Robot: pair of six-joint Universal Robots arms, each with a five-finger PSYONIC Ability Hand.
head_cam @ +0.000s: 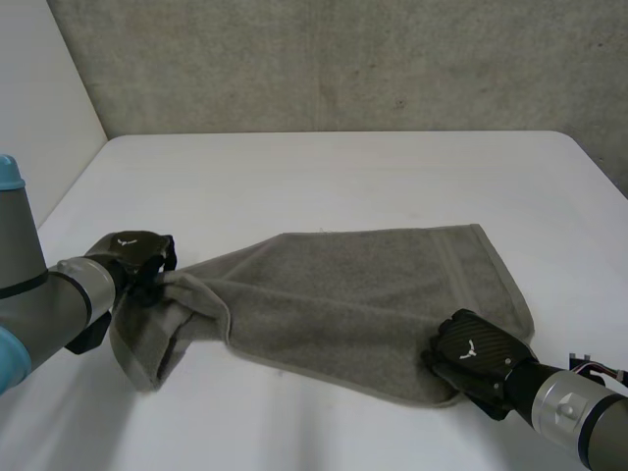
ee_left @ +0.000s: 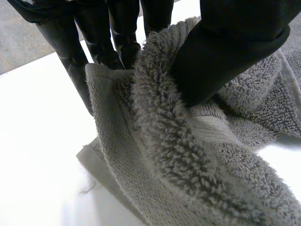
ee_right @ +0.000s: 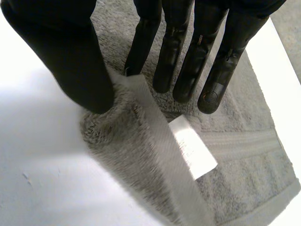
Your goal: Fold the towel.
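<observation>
Grey towel [head_cam: 363, 294] on white surface [head_cam: 343, 177]: left hand [head_cam: 134, 257] pinching its bunched left corner; right hand [head_cam: 476, 353] pinching its near-right hem.

The grey terry towel [head_cam: 363, 294] lies mostly flat, its left end bunched up and lifted.
</observation>
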